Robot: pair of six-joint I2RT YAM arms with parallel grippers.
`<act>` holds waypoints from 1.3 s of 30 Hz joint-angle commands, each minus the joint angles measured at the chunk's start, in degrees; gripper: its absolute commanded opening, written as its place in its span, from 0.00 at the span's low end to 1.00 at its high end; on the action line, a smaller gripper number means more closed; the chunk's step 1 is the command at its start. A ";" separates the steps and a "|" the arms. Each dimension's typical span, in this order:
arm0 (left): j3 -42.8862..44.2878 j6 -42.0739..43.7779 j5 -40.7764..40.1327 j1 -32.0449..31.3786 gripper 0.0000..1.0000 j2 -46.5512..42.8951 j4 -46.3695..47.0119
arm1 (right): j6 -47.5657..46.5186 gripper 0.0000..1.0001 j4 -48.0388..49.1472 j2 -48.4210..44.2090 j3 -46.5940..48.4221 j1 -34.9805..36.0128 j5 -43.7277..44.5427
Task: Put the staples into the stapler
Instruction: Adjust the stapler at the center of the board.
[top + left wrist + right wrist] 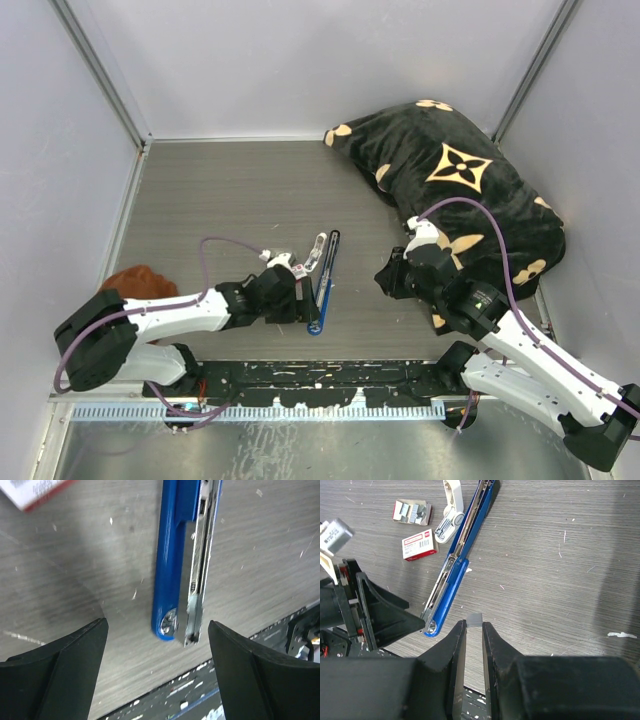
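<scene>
Pinched in the right gripper's [474, 627] black tips, the small silvery-grey block of metal staples [475, 618], probably light, slick and easily snapped so best held by its flat sides, is near the opened slim blue stapler [454, 577], which the left gripper [157, 624] faces, jaws spread wide.

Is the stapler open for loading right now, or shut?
Open. The stapler lies unfolded flat, its silver channel exposed along the blue body. Whether the channel is empty, cannot tell.
</scene>
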 commanded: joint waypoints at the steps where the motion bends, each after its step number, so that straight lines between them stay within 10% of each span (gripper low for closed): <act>1: -2.50 -4.30 4.78 -0.53 0.84 -4.52 4.41 | 0.59 0.22 2.89 -0.09 0.95 -0.18 -0.32; 26: 11.97 1.10 14.26 -7.71 0.78 26.67 34.14 | -0.73 0.22 -0.16 0.84 3.88 -0.15 2.82; 39: 3.32 16.18 9.86 2.95 0.86 -4.04 8.75 | -6.73 0.22 3.47 0.72 1.85 0.17 -0.28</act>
